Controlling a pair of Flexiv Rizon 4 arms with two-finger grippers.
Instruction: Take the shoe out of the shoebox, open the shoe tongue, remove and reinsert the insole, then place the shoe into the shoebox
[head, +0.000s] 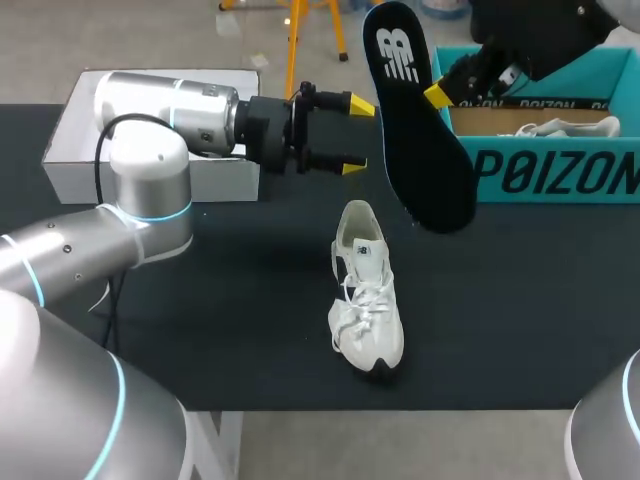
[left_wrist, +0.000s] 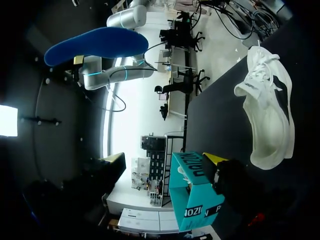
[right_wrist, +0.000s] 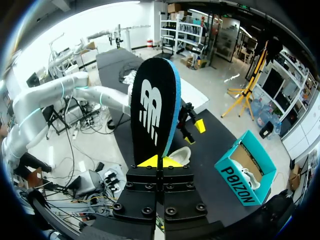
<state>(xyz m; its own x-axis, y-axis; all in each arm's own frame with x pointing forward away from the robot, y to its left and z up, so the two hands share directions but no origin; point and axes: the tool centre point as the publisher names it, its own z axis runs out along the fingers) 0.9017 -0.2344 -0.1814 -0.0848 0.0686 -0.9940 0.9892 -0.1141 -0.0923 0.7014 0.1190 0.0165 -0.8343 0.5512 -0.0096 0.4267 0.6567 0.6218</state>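
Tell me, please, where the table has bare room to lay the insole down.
Widest bare table: right of the shoe, in front of the teal shoebox. A smaller patch: between shoe and left arm. Crowded behind the shoe, where the insole hangs beside the left tool.

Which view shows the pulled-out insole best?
The head view: the black, white-logoed foam insole shows whole, pinched by the right hand. The right wrist view shows its logo face, one end hidden; the left wrist view only its blue underside.
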